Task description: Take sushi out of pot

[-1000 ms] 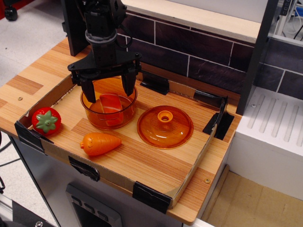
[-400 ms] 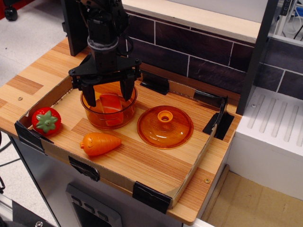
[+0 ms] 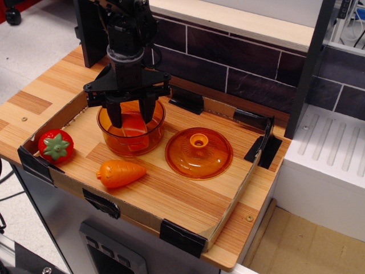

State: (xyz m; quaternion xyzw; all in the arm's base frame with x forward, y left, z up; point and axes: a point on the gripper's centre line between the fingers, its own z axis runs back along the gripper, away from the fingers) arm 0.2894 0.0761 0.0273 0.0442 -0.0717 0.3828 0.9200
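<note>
Narrowing since a moment ago, the black hand (image 3: 130, 116) has drawn its two fingers (image 3: 116, 116) closer together and lower, so they now dip inside the rim of the pot (image 3: 130, 140) on either side of the sushi (image 3: 132, 126), though whether they are already pinching it I cannot tell. That sushi shows as a reddish-orange block seen through the see-through orange wall, lying inside the pot, which holds nothing else visible. On the wooden surface (image 3: 171, 188) the lid (image 3: 198, 152) sits just right of the pot, the carrot (image 3: 120, 173) in front, and the strawberry (image 3: 55, 145) off to the left.
</note>
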